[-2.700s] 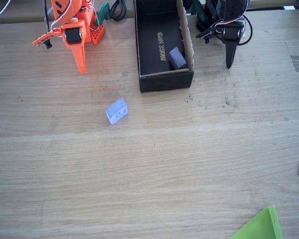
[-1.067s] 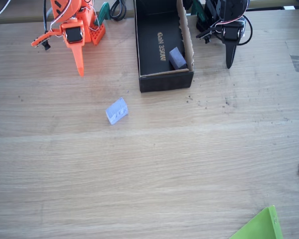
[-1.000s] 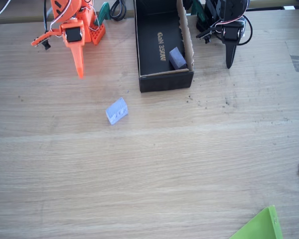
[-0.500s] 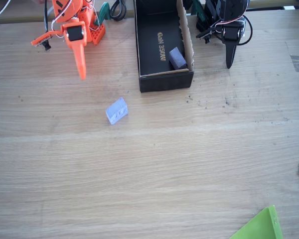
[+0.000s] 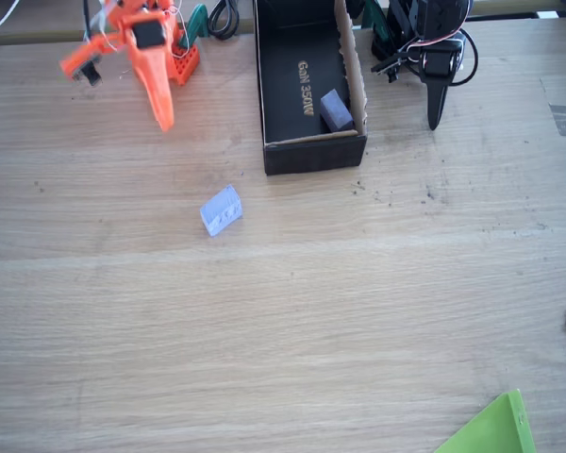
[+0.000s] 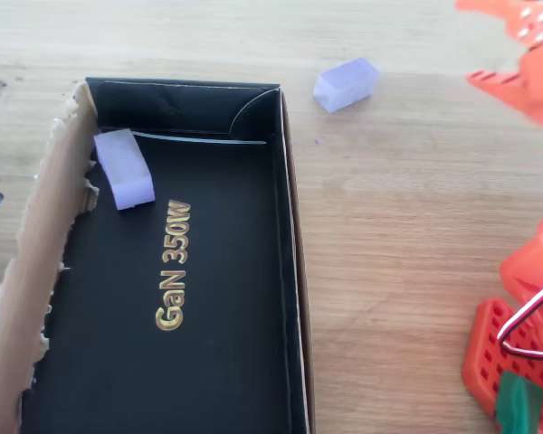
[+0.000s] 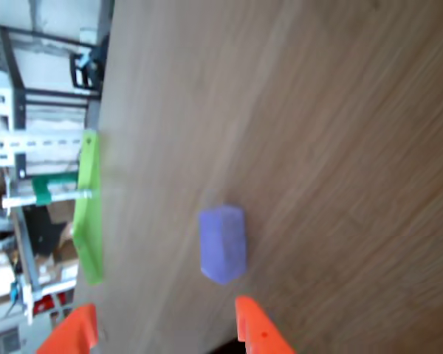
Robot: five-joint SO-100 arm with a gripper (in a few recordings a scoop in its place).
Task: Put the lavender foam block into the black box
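Fixed view from above a pale wooden table point(image 5: 292, 311): an orange robot arm sits at the top left, its gripper point(image 5: 160, 109) pointing down toward the table and raised above it. The lavender foam block point(image 5: 222, 209) lies on the bare wood below and to the right of the gripper, well apart from it and not touched by anything. The black box point(image 5: 307, 151) stands open at the top centre, to the right of the arm, with brown cardboard edges along its right wall. Inside it, near the lower right corner, rests a duller purple block point(image 5: 336, 110). A green sheet corner point(image 5: 491, 429) shows at the bottom right edge.

Overhead view, close on the box: the black box point(image 6: 290, 271) has gold lettering point(image 6: 174, 265) reading "GaN 350W" on its floor. The purple block point(image 6: 124, 168) lies in the upper left corner against the torn cardboard wall. The lavender foam block point(image 6: 346, 84) lies outside the box, on the wood near its upper right corner.

Wrist view: two orange fingertips point(image 7: 258, 328) show at the bottom edge, spread apart with nothing between them. The lavender foam block point(image 7: 222, 243) lies on the table just above them.
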